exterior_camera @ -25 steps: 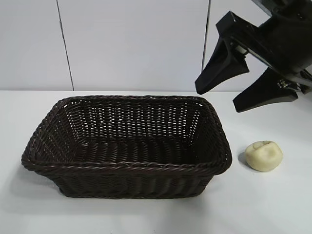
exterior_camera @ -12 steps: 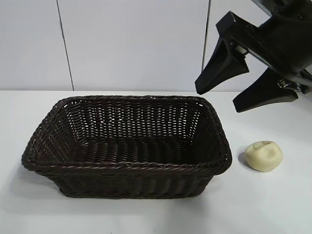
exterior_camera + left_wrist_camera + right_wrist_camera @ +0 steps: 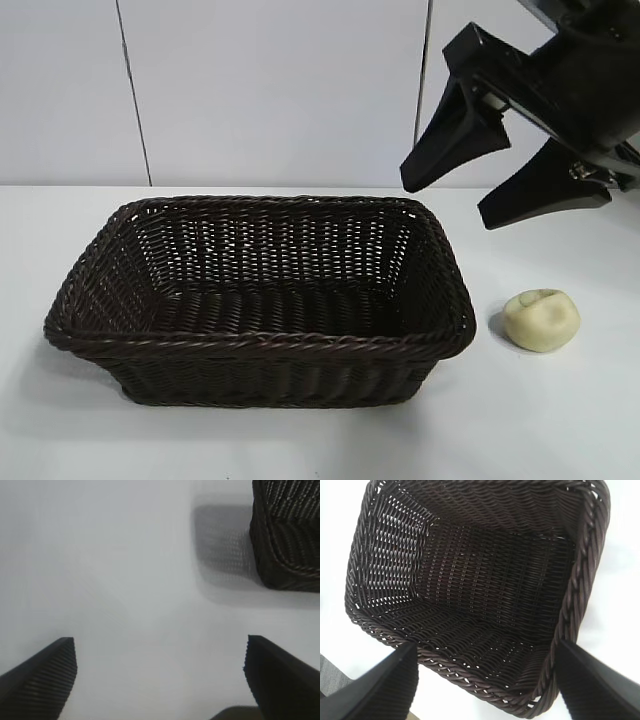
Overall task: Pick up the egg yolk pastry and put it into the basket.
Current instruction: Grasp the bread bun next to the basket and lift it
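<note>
Pick-up not yet begun, by the look of it: pastry untouched on the white table near its right edge, just beside the basket but apart from its right wall. Right gripper raised above the basket's far right corner, spread wide, grasping nothing. Next move likely a drop over the pastry, 1 finger on each side. Bare table all round the pastry. Left gripper spread wide over bare table beside the basket, empty.
</note>
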You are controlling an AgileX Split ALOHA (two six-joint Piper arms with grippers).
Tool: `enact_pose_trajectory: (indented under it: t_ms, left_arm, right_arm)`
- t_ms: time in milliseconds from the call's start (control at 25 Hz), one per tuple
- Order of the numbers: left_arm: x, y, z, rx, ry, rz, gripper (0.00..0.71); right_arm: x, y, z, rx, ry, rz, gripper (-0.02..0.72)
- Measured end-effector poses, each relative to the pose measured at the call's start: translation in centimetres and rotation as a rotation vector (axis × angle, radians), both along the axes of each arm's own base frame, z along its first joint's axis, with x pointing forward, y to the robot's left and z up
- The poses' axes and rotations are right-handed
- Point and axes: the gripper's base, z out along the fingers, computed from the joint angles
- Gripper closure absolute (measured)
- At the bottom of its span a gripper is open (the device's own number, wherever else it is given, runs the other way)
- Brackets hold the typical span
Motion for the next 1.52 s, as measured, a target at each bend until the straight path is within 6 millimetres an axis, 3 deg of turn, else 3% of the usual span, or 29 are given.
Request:
enact_pose_trajectory:
  t_ms: [320,520,880,1000,1160,1520]
  left_arm:
    - [-0.7,0.0,0.0,-0.002,-0.047,0.0,0.052]
    - [-0.7,0.0,0.0,-0.003,-0.047,0.001,0.052]
    - [-0.7,0.0,0.0,-0.004,-0.047,0.001,0.052]
    - [-0.7,0.0,0.0,-0.004,-0.047,0.001,0.052]
    - [-0.7,0.0,0.0,-0.004,-0.047,0.001,0.052]
    - [-0.7,0.0,0.0,-0.004,-0.047,0.001,0.052]
  right_arm:
    - [0.3,0.1,1.3,-0.003,0.022,0.008,0.155]
    - [0.9,-1.3,2.6,-0.129,0.05,-0.045,0.155]
    - [2.4,-9.1,3.3,-0.232,0.074,-0.274,0.155]
    - [2.6,-10.4,3.2,-0.234,0.077,-0.321,0.155]
    - [3.3,-10.5,1.9,-0.238,0.123,-0.316,0.155]
    - [6.6,-10.4,-4.4,-0.203,0.265,-0.334,0.155]
